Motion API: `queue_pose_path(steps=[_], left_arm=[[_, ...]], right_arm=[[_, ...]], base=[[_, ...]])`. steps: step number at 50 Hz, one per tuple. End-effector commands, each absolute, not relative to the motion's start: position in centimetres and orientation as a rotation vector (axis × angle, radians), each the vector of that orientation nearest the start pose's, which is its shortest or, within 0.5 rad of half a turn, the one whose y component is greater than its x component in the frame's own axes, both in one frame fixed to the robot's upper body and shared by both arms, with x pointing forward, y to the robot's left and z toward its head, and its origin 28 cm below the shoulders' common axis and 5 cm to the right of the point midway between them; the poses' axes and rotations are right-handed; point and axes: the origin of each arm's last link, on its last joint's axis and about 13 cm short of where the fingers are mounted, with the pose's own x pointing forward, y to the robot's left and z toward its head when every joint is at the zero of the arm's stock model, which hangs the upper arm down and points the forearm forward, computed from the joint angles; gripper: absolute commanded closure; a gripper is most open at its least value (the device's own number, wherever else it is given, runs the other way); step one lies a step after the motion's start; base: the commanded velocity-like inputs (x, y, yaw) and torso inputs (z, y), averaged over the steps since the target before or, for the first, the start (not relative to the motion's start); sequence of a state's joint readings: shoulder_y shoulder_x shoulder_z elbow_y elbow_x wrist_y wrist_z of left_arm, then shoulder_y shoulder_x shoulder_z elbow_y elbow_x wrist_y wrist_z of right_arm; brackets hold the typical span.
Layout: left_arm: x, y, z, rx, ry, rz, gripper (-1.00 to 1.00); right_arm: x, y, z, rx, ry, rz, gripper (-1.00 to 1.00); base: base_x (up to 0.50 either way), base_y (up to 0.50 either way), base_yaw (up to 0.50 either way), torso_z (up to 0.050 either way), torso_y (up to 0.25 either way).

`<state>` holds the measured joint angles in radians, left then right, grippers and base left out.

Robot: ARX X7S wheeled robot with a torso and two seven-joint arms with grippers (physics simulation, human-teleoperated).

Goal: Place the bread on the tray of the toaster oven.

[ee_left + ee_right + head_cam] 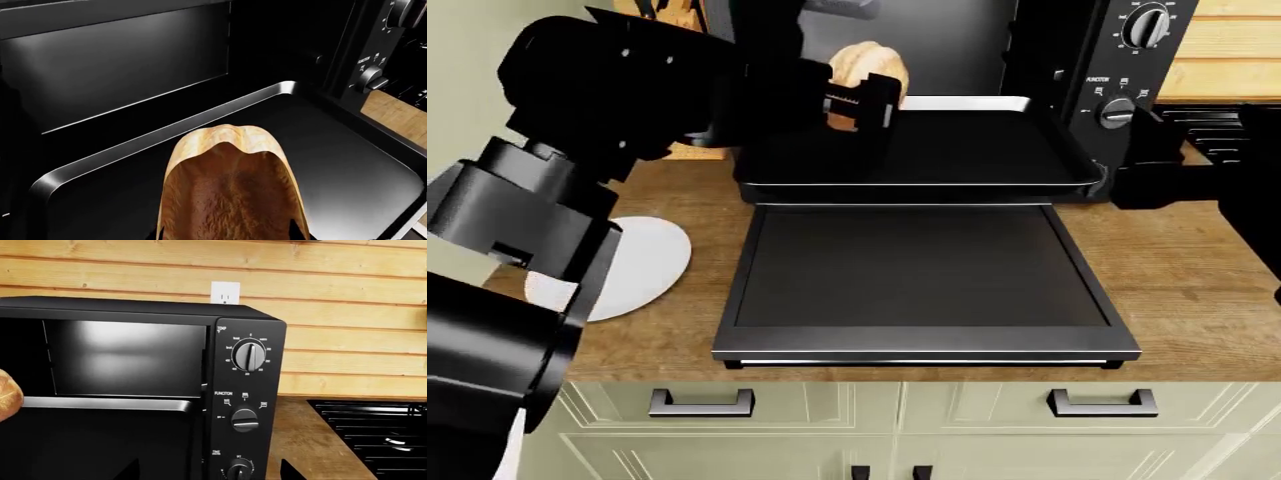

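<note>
My left gripper (861, 103) is shut on the bread (864, 62), a golden-tan loaf, and holds it above the rear left part of the tray (961, 150). In the left wrist view the bread (230, 185) fills the space between the dark fingertips, with the black tray (347, 170) below it. The tray is pulled out of the toaster oven (1121, 60) over the dropped door (914, 285). My right gripper (1145, 168) is open and empty by the oven's knob side; its wrist view faces the knobs (248, 356).
A round white plate (634, 265) lies on the wooden counter left of the door. Black stovetop grates (373, 432) lie right of the oven. A wall outlet (225, 292) sits on the plank wall behind. Cabinet drawers run below the counter edge.
</note>
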<state>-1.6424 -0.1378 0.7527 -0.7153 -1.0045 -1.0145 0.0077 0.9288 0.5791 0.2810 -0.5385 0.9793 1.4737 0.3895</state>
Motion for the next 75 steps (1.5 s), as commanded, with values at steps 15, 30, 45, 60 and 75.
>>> queue_pose_path(steps=[15,30,45,60,75], left_arm=[[39.3,14.8,31.2,0.097,0.409,-0.56,1.0],[39.5,14.8,30.0,0.088,0.434,-0.558,1.0],[39.5,14.8,31.1,0.076,0.426,-0.564,-1.0],[38.9,14.7,33.5,0.092,0.348,-0.574,-1.0],[34.6,16.2,35.1,0.1,0.258,-0.541,-1.0]], right_arm=[[23.5,-19.9,28.2,-0.042,-0.037,-0.04,-1.0],[23.5,-19.9,27.9,-0.038,-0.032,-0.04,-1.0],[23.5,-20.1,27.6,-0.029,-0.027,-0.043,-1.0],[23.6,-20.0,28.0,-0.034,-0.03,-0.039,-1.0],[23.8,-19.6,28.1,-0.032,-0.038,-0.026,-1.0]], base=[[0.0,0.0,0.0,0.0,0.001],[0.0,0.0,0.0,0.0,0.0],[0.0,0.0,0.0,0.0,0.0],[0.0,0.0,0.0,0.0,0.0],[0.0,0.0,0.0,0.0,0.0]])
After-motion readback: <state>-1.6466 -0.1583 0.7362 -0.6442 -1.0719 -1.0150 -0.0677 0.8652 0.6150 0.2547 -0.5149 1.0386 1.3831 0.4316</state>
